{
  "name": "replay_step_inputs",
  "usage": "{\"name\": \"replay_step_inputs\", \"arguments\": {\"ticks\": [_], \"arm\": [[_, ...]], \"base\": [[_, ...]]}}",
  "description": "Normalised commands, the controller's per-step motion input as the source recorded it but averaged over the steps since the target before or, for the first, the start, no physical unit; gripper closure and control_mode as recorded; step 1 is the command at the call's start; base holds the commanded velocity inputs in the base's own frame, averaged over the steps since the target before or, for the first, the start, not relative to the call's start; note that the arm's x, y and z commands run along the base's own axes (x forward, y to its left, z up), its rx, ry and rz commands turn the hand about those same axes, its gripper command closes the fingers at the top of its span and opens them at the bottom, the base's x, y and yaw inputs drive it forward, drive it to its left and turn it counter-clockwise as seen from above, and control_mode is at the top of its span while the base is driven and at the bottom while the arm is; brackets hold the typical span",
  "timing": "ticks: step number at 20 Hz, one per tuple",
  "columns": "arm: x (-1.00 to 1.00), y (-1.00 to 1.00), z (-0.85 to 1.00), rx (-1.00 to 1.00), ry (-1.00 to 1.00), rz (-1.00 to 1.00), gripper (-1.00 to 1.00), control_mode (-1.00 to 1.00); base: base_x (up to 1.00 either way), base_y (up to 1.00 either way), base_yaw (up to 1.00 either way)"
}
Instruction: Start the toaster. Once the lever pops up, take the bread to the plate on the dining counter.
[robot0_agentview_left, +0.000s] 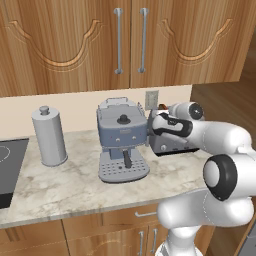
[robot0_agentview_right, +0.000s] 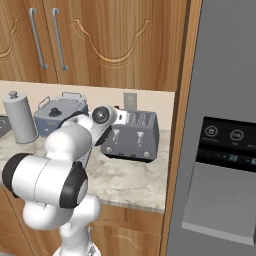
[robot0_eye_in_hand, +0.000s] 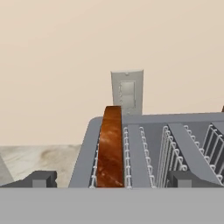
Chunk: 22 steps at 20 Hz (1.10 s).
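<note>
Brown bread stands on edge in the leftmost slot of the toaster, which sits on the marbled countertop beside the blue-grey espresso machine. My end effector hovers just above the toaster's near end, fingers spread wide and pinching nothing (the lever itself is hidden from me). Reaching for that lever blind, I could push on the housing instead and shove the toaster back toward the wall outlet, or catch a finger on the slot wires.
</note>
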Motion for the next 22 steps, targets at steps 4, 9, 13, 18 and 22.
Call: {"name": "replay_step_inputs", "arguments": {"ticks": [4,9,13,18,22], "arm": [[0.05,0.00,0.00,0.00,0.00,0.00,-1.00,-1.00],[0.00,0.00,0.00,0.00,0.00,0.00,-1.00,-1.00],[0.00,0.00,0.00,0.00,0.00,0.00,-1.00,-1.00],[0.00,0.00,0.00,0.00,0.00,0.00,-1.00,-1.00],[0.00,0.00,0.00,0.00,0.00,0.00,-1.00,-1.00]], "base": [[0.00,0.00,0.00],[0.00,0.00,0.00],[0.00,0.00,0.00],[0.00,0.00,0.00],[0.00,0.00,0.00]]}}
